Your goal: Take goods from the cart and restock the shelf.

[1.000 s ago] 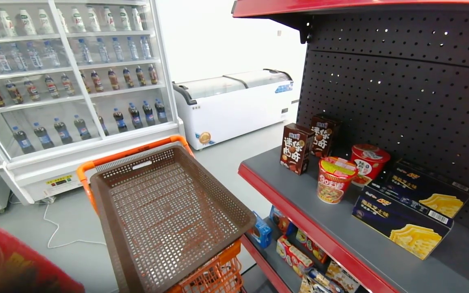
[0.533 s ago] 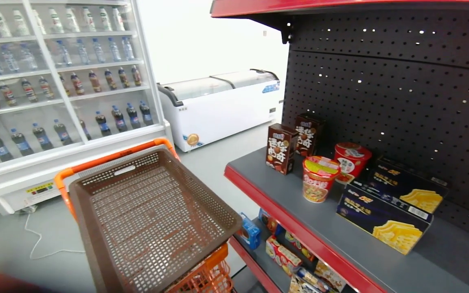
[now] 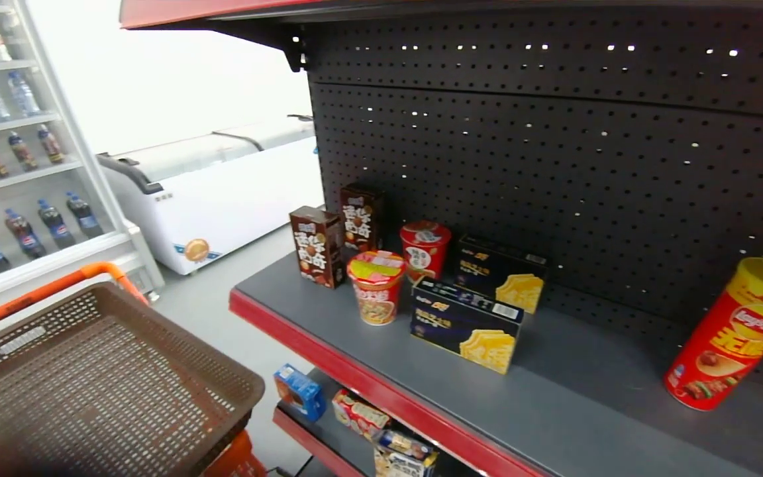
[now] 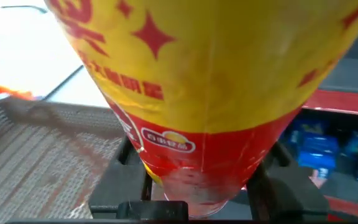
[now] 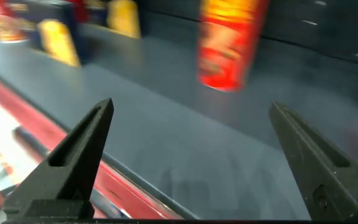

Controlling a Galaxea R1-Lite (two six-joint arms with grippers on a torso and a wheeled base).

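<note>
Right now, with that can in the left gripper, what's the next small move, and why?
Probably carry the red-and-yellow chip can in the left gripper toward the grey shelf, to the bare stretch beside the matching upright can: like goods together.

The right end effector [image 5: 191, 107] has two matte black, wedge-shaped fingers [image 5: 79, 155] tapering to points.

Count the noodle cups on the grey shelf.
2: a yellow-lidded cup in front, and a red cup right behind it, nearer the pegboard. None looks hidden.
</note>
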